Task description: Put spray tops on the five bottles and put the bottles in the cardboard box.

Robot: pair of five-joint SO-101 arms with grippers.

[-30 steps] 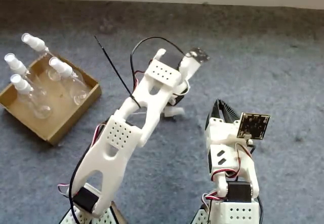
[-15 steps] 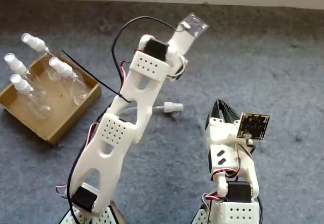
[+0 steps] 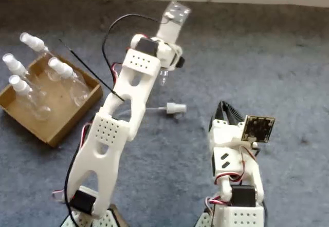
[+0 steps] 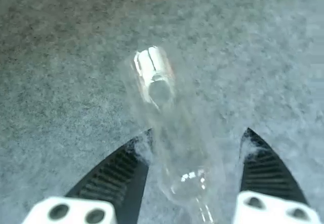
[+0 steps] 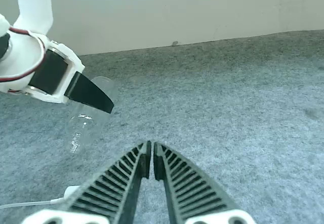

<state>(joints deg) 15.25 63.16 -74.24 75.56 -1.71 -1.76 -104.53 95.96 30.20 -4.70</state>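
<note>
We have the left tool [image 4: 195,133] part open around the capless clear plastic bottle [image 4: 167,117], just beyond the loose white spray top [image 3: 176,108] lying sideways on grey carpet [image 3: 288,57], right tool [image 5: 152,148] pinched shut, empty, beside that top.

Grey flecked carpet [image 3: 288,57], brown cardboard box [image 3: 77,116] at nine o'clock, clear bottle [image 4: 167,133] — white spray top [image 3: 176,108], white arm [image 3: 110,134]

No writing, label, brand name, number or sign can be read anywhere, on any thing that is visible here.
</note>
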